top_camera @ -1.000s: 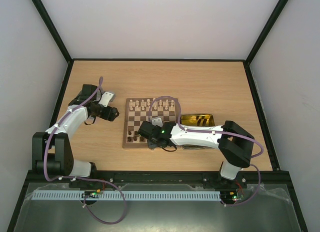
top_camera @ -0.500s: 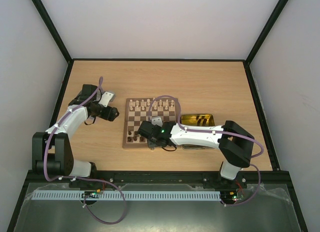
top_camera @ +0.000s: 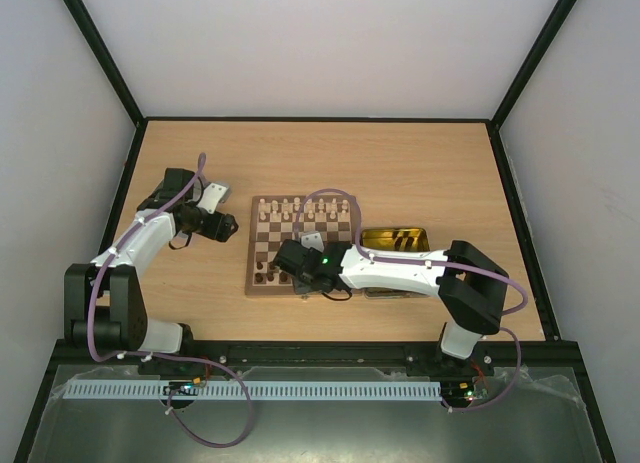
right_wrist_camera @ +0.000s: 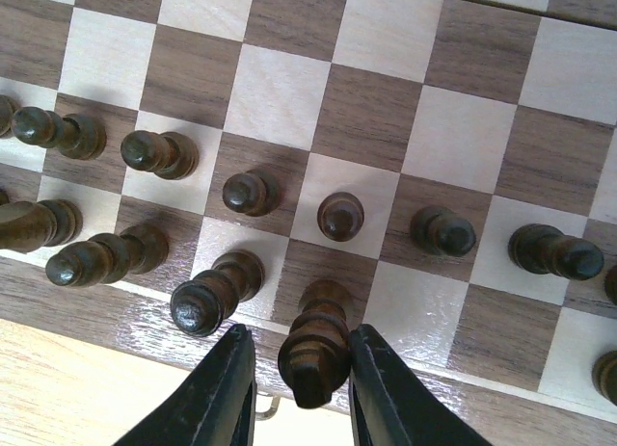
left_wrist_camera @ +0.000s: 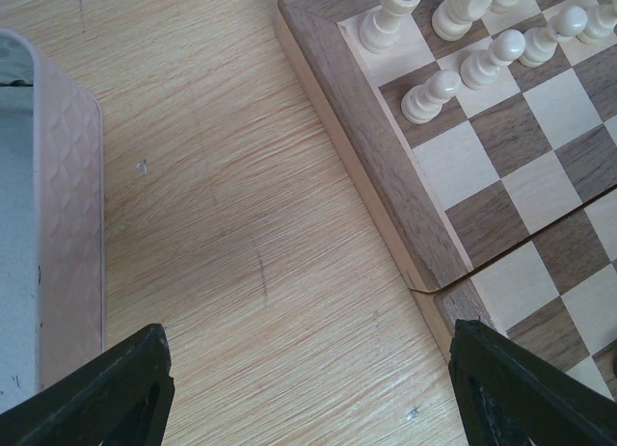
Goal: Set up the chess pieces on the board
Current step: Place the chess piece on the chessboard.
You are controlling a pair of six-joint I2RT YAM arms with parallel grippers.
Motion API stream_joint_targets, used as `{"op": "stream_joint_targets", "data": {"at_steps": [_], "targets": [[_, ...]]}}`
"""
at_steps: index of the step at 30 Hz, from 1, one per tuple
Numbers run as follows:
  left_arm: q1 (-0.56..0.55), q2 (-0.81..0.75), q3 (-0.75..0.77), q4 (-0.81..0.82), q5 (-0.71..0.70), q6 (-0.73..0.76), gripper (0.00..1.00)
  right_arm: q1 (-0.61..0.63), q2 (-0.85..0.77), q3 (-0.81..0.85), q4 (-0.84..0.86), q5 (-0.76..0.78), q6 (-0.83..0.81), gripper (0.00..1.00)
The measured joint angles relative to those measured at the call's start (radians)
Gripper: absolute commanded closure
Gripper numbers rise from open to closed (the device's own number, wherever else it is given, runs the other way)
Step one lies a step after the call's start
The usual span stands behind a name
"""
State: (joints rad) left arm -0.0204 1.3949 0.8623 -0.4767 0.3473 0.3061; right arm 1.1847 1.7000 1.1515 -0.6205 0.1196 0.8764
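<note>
In the top view, the near rows of the board (top_camera: pixel 262 245) are hidden under the right end effector (top_camera: pixel 285 271) and its arm. The chess pieces (top_camera: pixel 300 209) are too small for their kinds to be told. The near edge of the yellow-lined tin (top_camera: pixel 395 230) is overlapped by the same arm.

In the left wrist view, the board is cut off by the top and right edges. The pale pieces (left_wrist_camera: pixel 463 11) in its corner are cropped at the top. A pale embossed object (left_wrist_camera: pixel 67 224) is cut by the left edge, and what it is cannot be told. Only the fingertips of the left end effector (left_wrist_camera: pixel 307 369) are seen.

In the right wrist view, the dark pieces (right_wrist_camera: pixel 29 224) at both side edges are cropped.
</note>
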Motion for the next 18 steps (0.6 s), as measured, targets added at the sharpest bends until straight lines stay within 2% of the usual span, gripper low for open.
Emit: {"op": "stream_joint_targets", "data": {"at_steps": [18], "targets": [[0.004, 0.0, 0.0, 0.0, 0.0, 0.0, 0.21, 0.0, 0.003, 0.001, 0.006, -0.004, 0.003, 0.8]]}}
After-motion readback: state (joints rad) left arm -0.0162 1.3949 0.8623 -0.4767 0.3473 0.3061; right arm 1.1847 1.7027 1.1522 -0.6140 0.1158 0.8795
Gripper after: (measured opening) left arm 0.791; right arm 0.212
